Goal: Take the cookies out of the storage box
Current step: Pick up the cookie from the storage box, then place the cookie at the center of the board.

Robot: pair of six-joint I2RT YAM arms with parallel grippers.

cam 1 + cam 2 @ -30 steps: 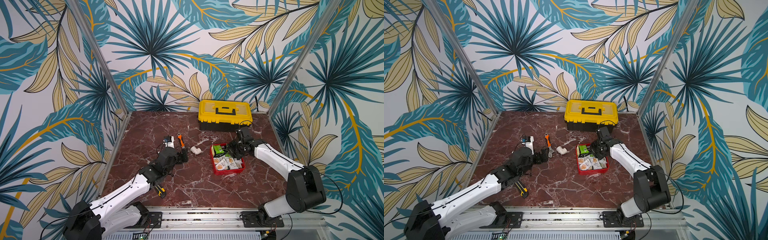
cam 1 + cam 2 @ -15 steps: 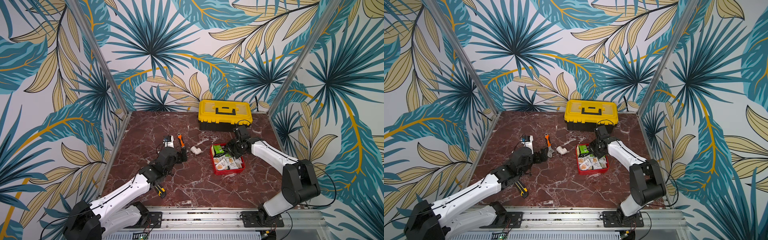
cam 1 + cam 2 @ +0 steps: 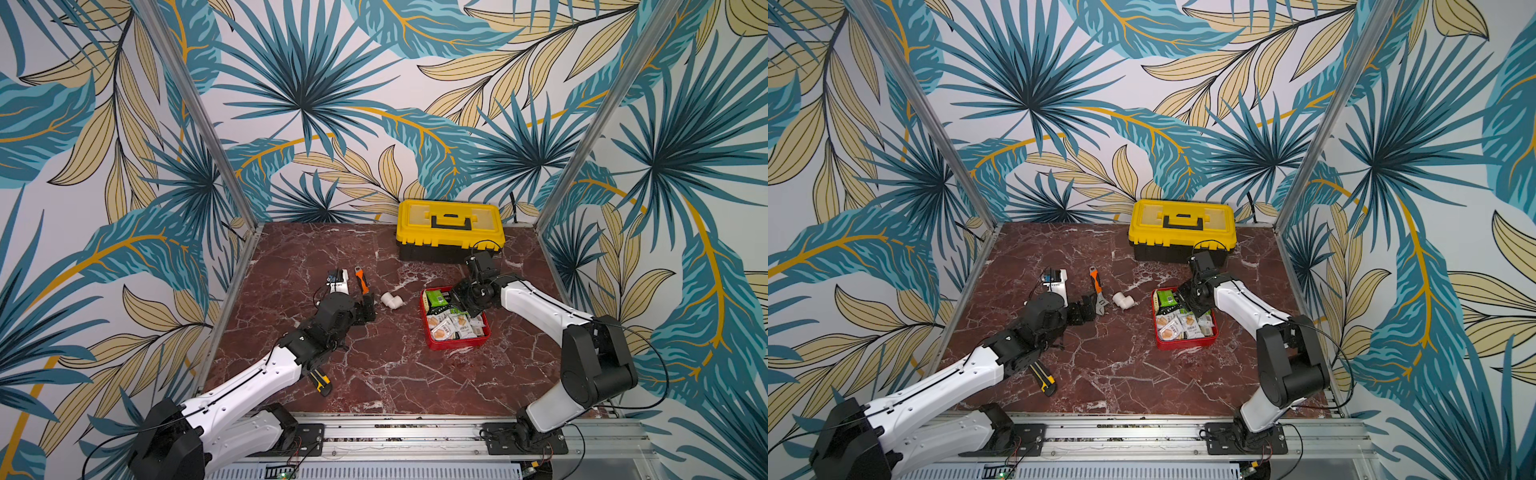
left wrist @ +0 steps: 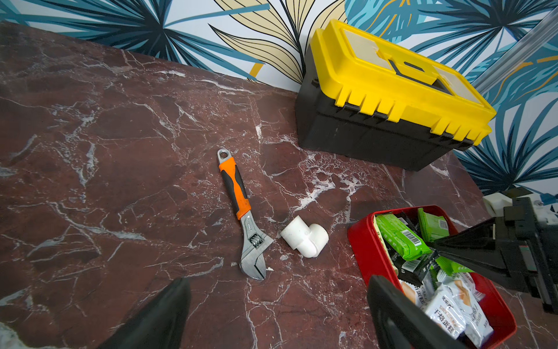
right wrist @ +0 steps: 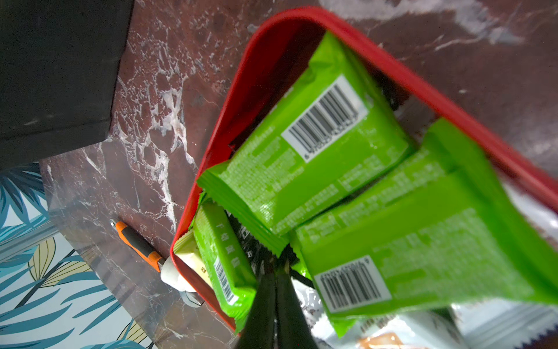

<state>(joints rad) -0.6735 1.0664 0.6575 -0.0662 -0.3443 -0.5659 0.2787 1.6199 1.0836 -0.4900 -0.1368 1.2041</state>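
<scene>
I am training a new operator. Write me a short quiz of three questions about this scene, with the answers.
1. True or false: the left tool is open and holds nothing.
2. Which thing lies between the wrench and the storage box? A) the white pipe elbow B) a hammer C) a cup
3. Fill in: the right tool is shut, with its tips down among the ______ in the storage box.

Key: 1 true; 2 A; 3 cookies.
</scene>
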